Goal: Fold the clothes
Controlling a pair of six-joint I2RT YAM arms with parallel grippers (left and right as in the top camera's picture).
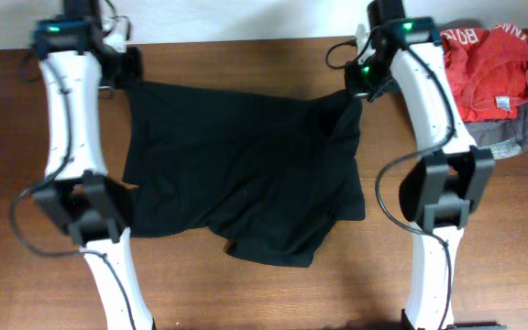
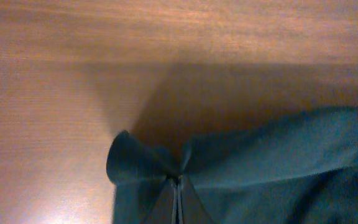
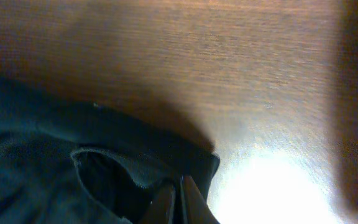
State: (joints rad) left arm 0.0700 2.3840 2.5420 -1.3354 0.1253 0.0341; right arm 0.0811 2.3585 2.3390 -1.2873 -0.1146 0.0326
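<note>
Pinching shut on a gathered corner of cloth, the left fingers [image 2: 166, 211] grip the black garment [image 2: 278, 168], whose fabric puckers into a small fan right at their tips. The right fingers [image 3: 194, 208] are clenched the same way on the opposite corner, with a folded hem edge just beside them.

From above, both held corners sit at the far edge of the surface [image 1: 273, 293]. The garment's top edge is stretched between them, and the rest is spread across the middle, with its near hem rumpled and uneven. A red garment [image 1: 489, 64] and a grey garment [image 1: 502, 137] lie heaped at the far right, apart from the black one.

The cloth looks light, limp and not at all fragile. It has no stiffness of its own, so any unsupported span will likely sag and bunch. Corners and hems are probably the best places to hold, since the doubled fabric gives a thin pinch more to bite on. Dragging it over the wood may tug it loose or skew it unless both sides travel together.
</note>
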